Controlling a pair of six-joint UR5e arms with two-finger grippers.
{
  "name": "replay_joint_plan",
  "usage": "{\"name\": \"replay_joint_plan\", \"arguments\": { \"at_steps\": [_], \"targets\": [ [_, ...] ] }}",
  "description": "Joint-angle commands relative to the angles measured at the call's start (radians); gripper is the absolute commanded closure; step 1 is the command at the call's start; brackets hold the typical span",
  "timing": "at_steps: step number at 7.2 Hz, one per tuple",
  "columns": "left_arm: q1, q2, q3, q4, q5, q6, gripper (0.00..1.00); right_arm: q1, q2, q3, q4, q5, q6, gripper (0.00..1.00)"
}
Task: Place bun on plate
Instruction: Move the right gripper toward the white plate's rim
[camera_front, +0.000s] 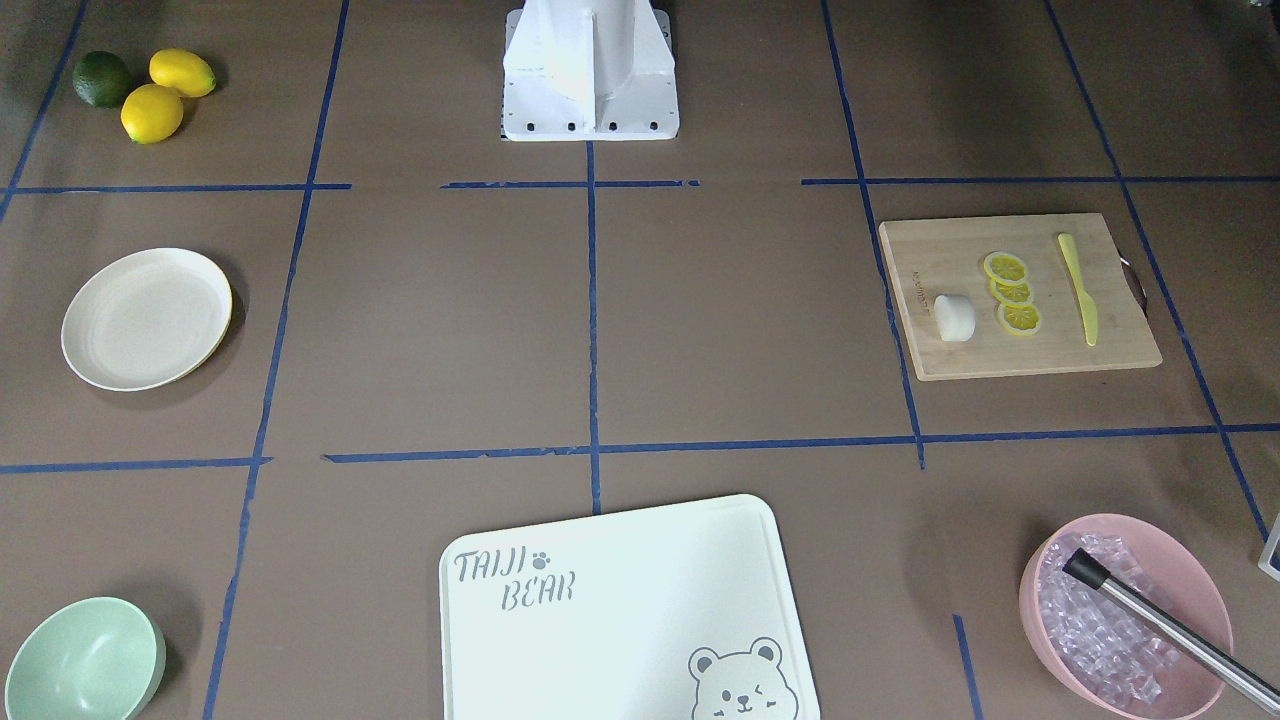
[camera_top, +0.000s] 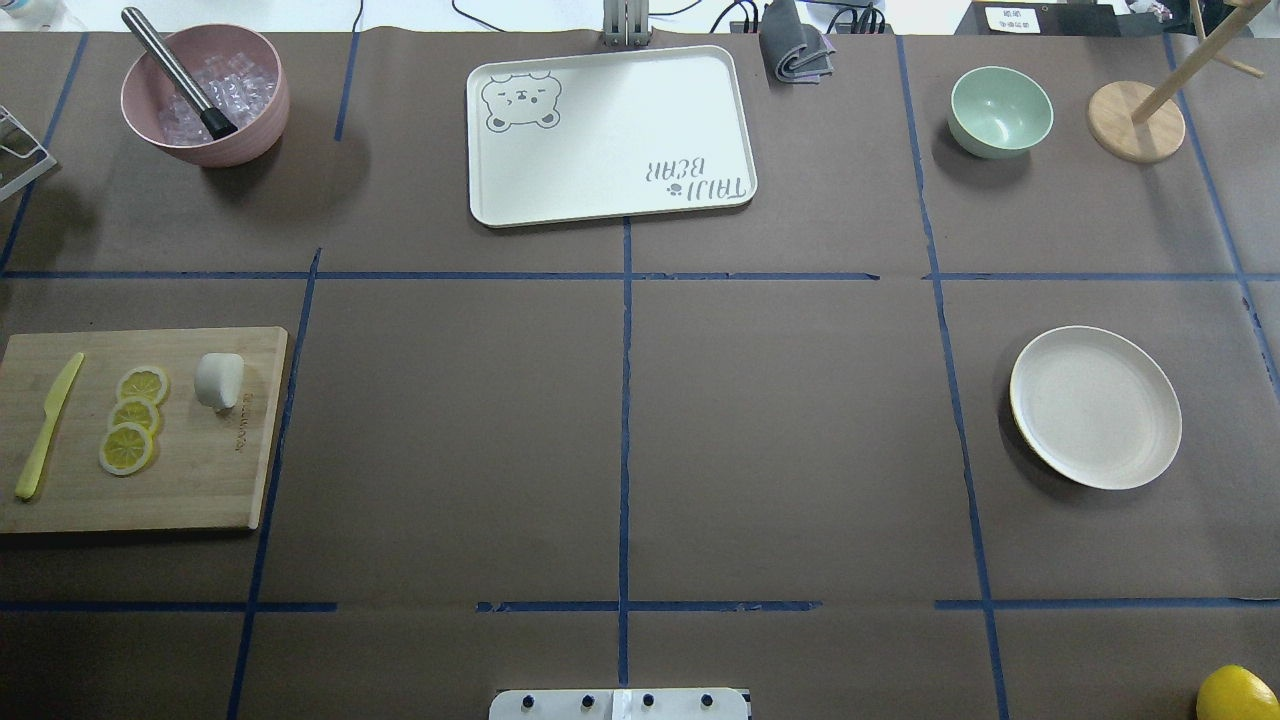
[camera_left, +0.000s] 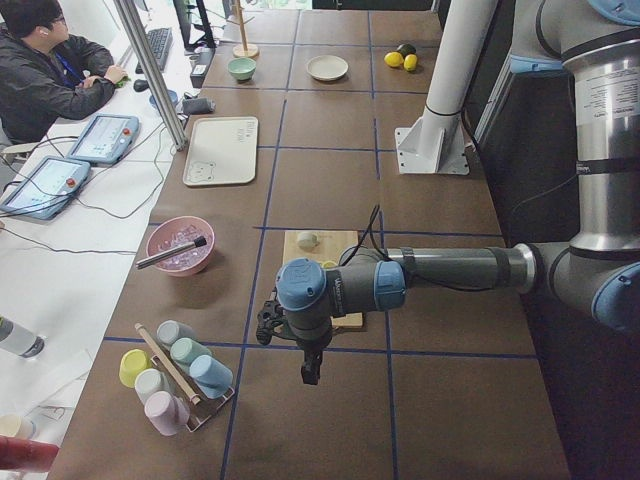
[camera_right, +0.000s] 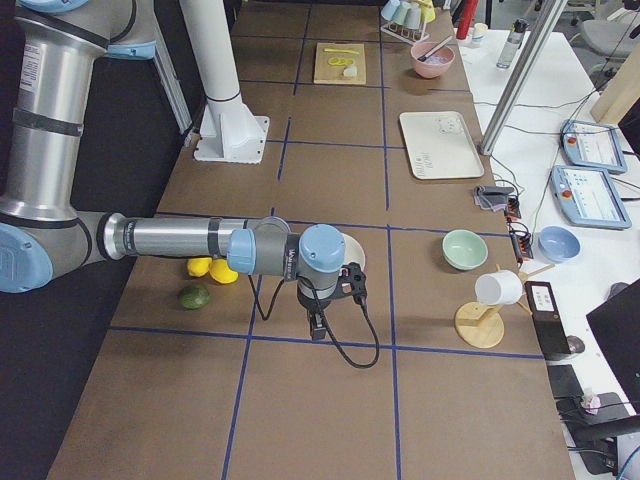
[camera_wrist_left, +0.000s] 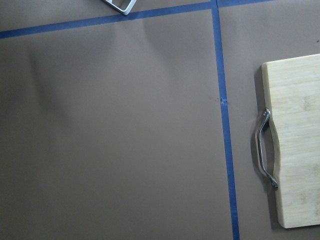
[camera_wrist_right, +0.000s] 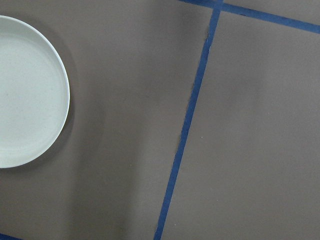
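Observation:
The white bun (camera_front: 954, 317) (camera_top: 219, 380) (camera_left: 307, 240) (camera_right: 349, 70) lies on a wooden cutting board (camera_front: 1030, 352) (camera_top: 190, 480) (camera_wrist_left: 295, 150), beside three lemon slices. Across the table sits the cream plate (camera_front: 146, 318) (camera_top: 1095, 406) (camera_left: 327, 67) (camera_wrist_right: 25, 90), with nothing on it. In the exterior left view, my left gripper (camera_left: 268, 325) hangs beyond the board's handle end, apart from the bun. My right gripper (camera_right: 352, 283) hovers beside the plate in the exterior right view. Only the side views show the grippers, so I cannot tell whether either is open or shut.
A yellow knife (camera_front: 1078, 290) and lemon slices (camera_front: 1012, 292) share the board. A pink bowl (camera_top: 262, 112) of ice, a white tray (camera_top: 610, 130), a mint bowl (camera_top: 1000, 110), a mug stand (camera_top: 1135, 120), lemons (camera_front: 152, 112) and a cup rack (camera_left: 175, 375) ring the table. A person (camera_left: 45, 70) sits at the side desk.

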Motion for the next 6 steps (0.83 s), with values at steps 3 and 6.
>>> {"name": "replay_joint_plan", "arguments": {
  "at_steps": [3,6],
  "targets": [
    [0.002,0.009,0.001,-0.009,-0.003,0.002,0.00,-0.082,0.017,-0.008,0.035,0.097,0.057,0.00],
    [0.002,0.011,0.001,-0.006,-0.003,0.002,0.00,-0.309,0.017,-0.092,0.524,0.031,0.595,0.03]
  ]
}}
